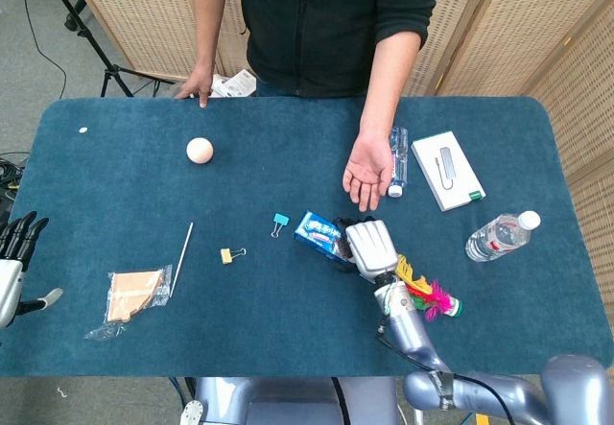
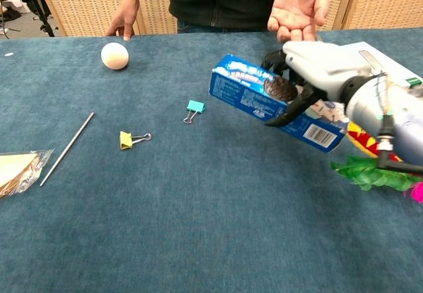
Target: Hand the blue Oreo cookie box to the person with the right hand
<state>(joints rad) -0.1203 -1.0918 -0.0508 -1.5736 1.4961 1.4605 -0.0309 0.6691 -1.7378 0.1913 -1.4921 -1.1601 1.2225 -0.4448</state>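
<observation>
The robot's right hand [image 2: 316, 68] wraps its fingers over the blue Oreo cookie box [image 2: 264, 98], gripping it clear of the blue worktop [image 2: 165, 207], tilted, just near of the person's open palm [image 2: 297, 5]. At the worktop's left edge, the left hand [image 1: 13, 252] hangs with fingers spread, holding nothing.

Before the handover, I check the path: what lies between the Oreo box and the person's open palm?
Only bare blue table lies between Oreo box and palm, seen in the head view.
</observation>
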